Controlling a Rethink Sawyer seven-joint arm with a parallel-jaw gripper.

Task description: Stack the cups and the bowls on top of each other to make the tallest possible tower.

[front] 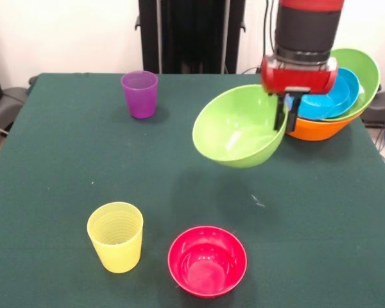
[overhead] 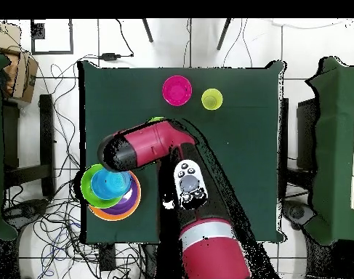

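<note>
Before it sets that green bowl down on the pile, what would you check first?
1. Hand gripping the green bowl by its rim: ok.
2. Bowl lifted clear of the table: ok, though it hangs tilted.
3. Bowl lined up over the pile: not ok, it is beside it.
4. Pile sitting level: not ok, its bowls lean.
5. Purple cup, yellow cup and red bowl away from the pile: ok.

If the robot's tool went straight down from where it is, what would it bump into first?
Probably only the dark green table. The tool already grips the glossy lime green plastic bowl by its rim, though depth is unclear.
</note>
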